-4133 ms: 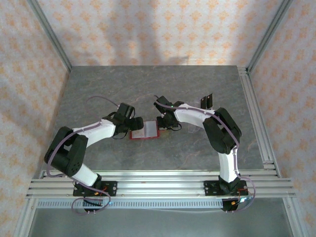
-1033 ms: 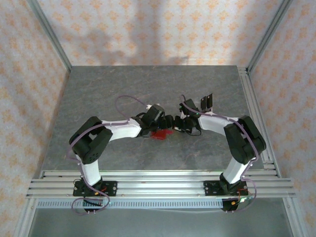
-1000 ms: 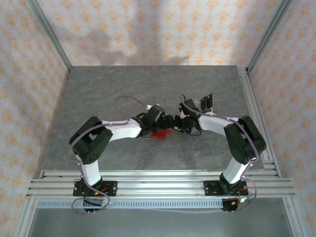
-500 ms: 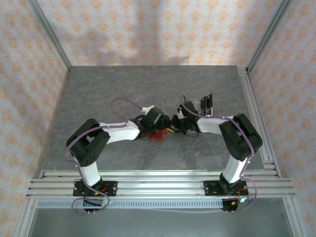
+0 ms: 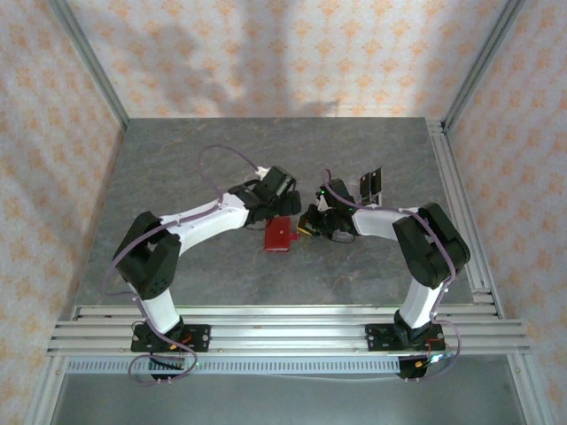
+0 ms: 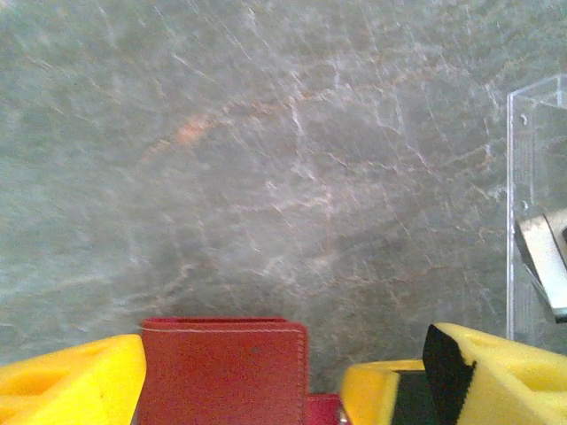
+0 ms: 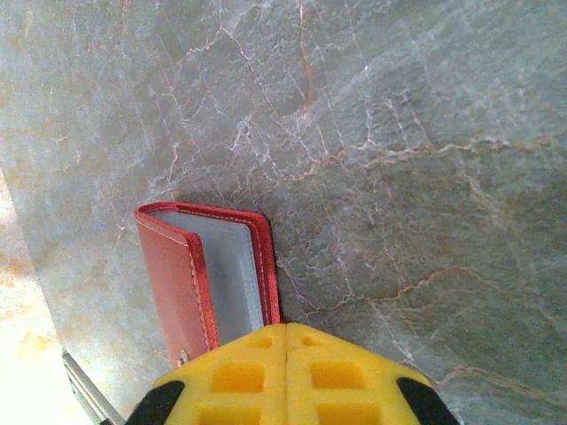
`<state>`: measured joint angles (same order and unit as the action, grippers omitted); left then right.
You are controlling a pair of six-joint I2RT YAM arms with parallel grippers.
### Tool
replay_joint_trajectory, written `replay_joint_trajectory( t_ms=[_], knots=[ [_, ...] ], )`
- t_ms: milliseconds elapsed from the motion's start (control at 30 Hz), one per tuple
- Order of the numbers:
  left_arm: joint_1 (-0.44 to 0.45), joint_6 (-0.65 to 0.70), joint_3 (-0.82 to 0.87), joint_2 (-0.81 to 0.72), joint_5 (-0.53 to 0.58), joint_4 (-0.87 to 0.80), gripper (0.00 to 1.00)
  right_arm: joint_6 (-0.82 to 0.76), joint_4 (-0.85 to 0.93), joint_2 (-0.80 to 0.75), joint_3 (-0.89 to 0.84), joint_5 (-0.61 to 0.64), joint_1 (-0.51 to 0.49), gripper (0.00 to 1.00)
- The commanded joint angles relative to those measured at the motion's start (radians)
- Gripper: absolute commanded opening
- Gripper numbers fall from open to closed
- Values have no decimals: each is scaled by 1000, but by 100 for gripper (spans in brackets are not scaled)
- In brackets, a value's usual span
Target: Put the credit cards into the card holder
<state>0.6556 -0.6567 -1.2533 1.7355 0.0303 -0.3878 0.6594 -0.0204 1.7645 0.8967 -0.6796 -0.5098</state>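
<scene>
small red folding card holder [image 5: 278,237] on grey marbled table [image 5: 177,168], slightly ajar, pale lining showing, contents unclear, left gripper [image 6: 241,376] spread apart, empty, right gripper [image 7: 285,341] pinched together, empty

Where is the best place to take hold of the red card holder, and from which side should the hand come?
Probably the lifted cover leaf of the card holder, near its snap. In the right wrist view that leaf stands ajar over the pale lining, so a finger could slip under it. Approach from the side of the right hand, where the gap faces.
</scene>
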Motion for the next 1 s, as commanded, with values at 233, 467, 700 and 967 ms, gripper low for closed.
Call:
replay_joint_trajectory(
  t_ms=[233, 467, 700, 967],
  knots=[
    [-140, 322, 13, -3, -163, -156, 79, -112, 164, -6, 82, 31, -3, 0],
    [-137, 327, 44, 15, -201, -125, 76, -159, 255, -15, 120, 46, -3, 0],
    [-97, 338, 63, 16, -123, -163, 75, -176, 296, -28, 134, 53, -8, 0],
    [-64, 316, 112, 28, -35, -174, 74, -176, 317, -30, 152, 60, -22, 0]
  ],
)
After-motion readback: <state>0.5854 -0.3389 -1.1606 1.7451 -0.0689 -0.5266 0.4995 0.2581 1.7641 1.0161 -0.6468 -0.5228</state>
